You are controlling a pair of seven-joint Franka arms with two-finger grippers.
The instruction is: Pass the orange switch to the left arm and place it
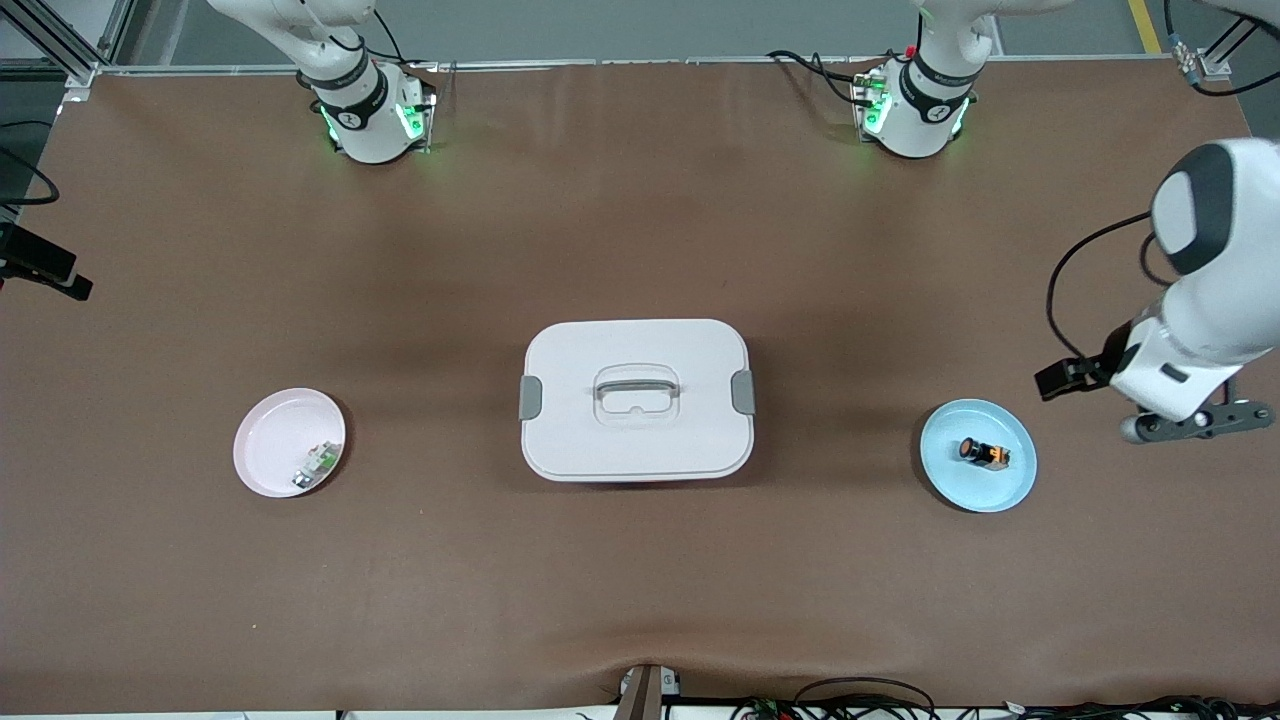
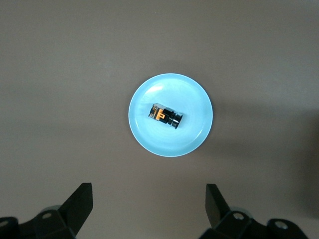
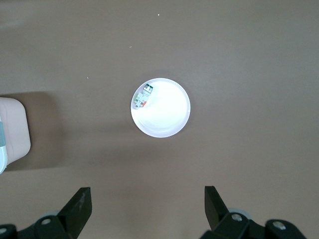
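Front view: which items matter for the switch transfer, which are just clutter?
Job:
- small black-and-orange cylindrical switch on the light blue round plate
- large white lidded box, to avoid
- left tool, open, above that plate
- right tool, open

Lying about:
- pale pink round plate
- small greenish-white part on it

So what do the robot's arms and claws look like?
Both arms are fat and white with rounded joints, black bands and a dark grey oval patch. Green lights glow at their bases, and black cables loop off them. The left claw and right claw each have two flat black fingers.
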